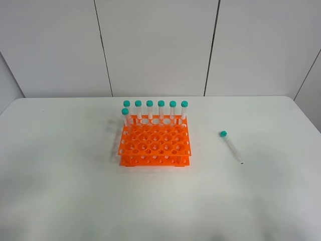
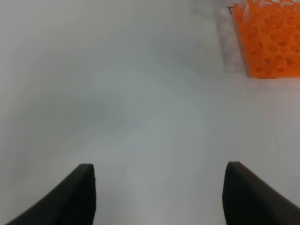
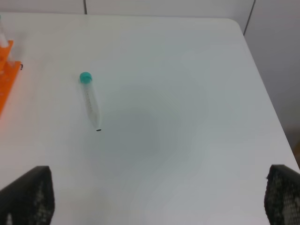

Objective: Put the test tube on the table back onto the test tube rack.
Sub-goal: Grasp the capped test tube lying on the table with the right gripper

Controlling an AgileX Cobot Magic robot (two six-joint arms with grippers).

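Note:
A clear test tube (image 1: 231, 146) with a teal cap lies flat on the white table (image 1: 60, 165), to the right of the orange test tube rack (image 1: 155, 141). The tube's cap points to the back, its tip to the front. The rack holds several identical capped tubes (image 1: 155, 111) along its back rows. Neither arm shows in the exterior view. In the left wrist view my left gripper (image 2: 159, 194) is open over bare table, with the rack's corner (image 2: 272, 40) ahead. In the right wrist view my right gripper (image 3: 159, 201) is open wide, with the lying tube (image 3: 90, 101) ahead and apart from it.
The table's right edge (image 3: 267, 93) and rounded back corner show in the right wrist view, with grey wall panels (image 1: 155, 45) behind the table. The rack's edge (image 3: 7, 79) shows at the side of the right wrist view.

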